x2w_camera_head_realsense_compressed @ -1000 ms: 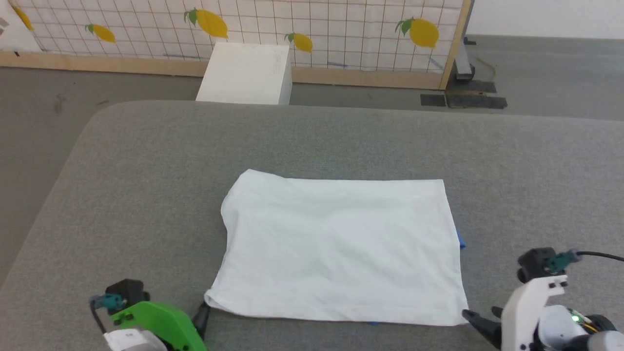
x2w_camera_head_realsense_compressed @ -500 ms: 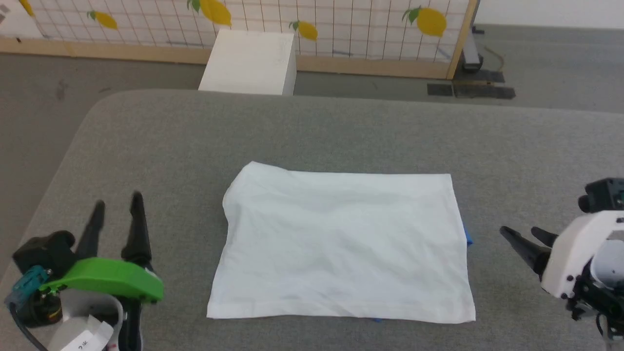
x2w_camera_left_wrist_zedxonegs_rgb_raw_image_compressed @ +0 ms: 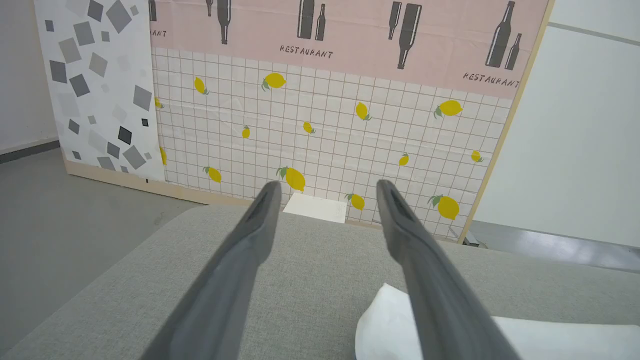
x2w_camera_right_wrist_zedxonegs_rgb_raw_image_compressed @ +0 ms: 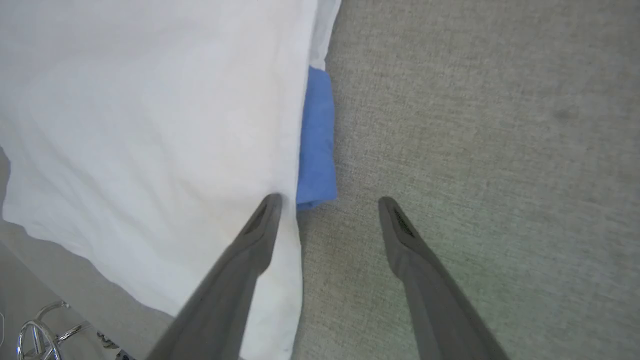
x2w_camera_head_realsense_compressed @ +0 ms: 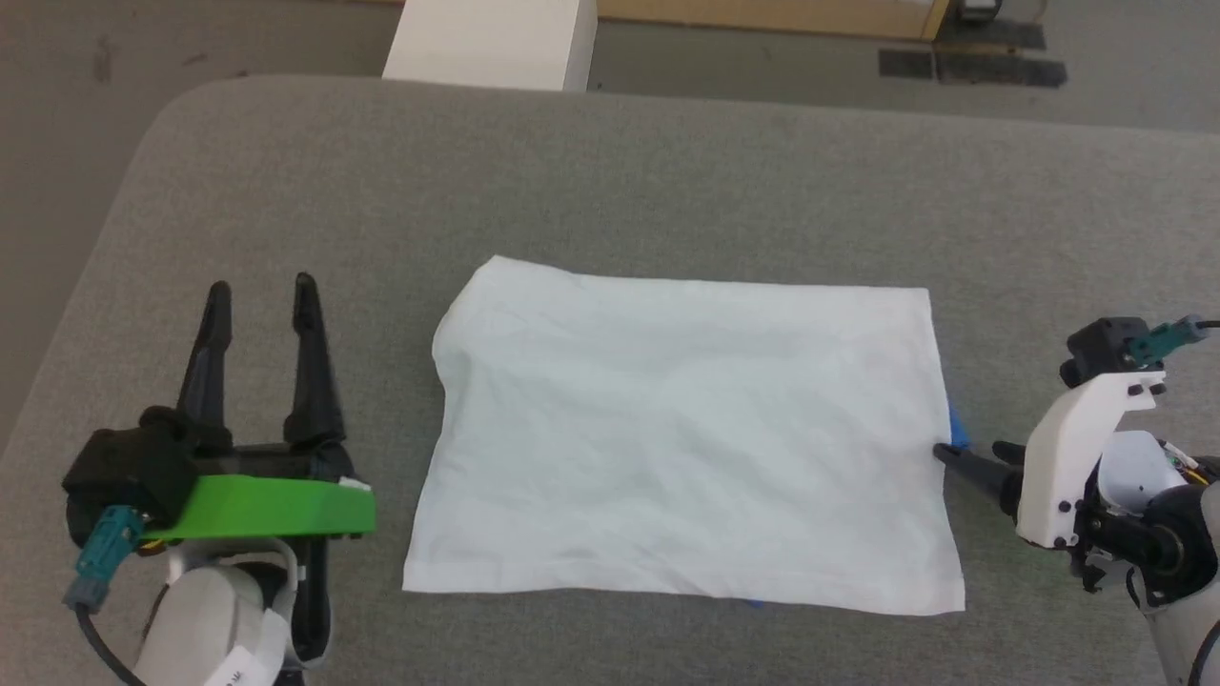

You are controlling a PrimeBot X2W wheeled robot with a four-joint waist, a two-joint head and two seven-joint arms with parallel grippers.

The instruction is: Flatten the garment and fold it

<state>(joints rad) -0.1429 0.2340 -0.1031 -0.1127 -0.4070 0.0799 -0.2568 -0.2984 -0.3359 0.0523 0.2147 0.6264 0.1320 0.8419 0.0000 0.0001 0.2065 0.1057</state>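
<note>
The garment (x2w_camera_head_realsense_compressed: 686, 438) lies folded into a white rectangle in the middle of the grey table (x2w_camera_head_realsense_compressed: 667, 171), with a blue strip (x2w_camera_head_realsense_compressed: 956, 433) peeking out at its right edge. My left gripper (x2w_camera_head_realsense_compressed: 262, 286) stands open to the garment's left, apart from it, fingers pointing away from me. In the left wrist view the left gripper (x2w_camera_left_wrist_zedxonegs_rgb_raw_image_compressed: 327, 185) holds nothing, and the garment's corner (x2w_camera_left_wrist_zedxonegs_rgb_raw_image_compressed: 550, 340) shows at the lower right. My right gripper (x2w_camera_head_realsense_compressed: 967, 453) is open at the garment's right edge. In the right wrist view the right gripper (x2w_camera_right_wrist_zedxonegs_rgb_raw_image_compressed: 328, 199) straddles that edge, one finger over the white cloth (x2w_camera_right_wrist_zedxonegs_rgb_raw_image_compressed: 150, 125), near the blue strip (x2w_camera_right_wrist_zedxonegs_rgb_raw_image_compressed: 315, 140).
A white box (x2w_camera_head_realsense_compressed: 491, 43) stands on the floor beyond the table's far edge, also visible as the white box (x2w_camera_left_wrist_zedxonegs_rgb_raw_image_compressed: 315, 207) in the left wrist view. A lemon-patterned screen (x2w_camera_left_wrist_zedxonegs_rgb_raw_image_compressed: 325, 130) stands behind it. Grey table surface extends around the garment on all sides.
The camera has tilted down. Both grippers have left the garment's near corners: the left rose to its left side, the right moved up to its right edge. The garment stays folded.
</note>
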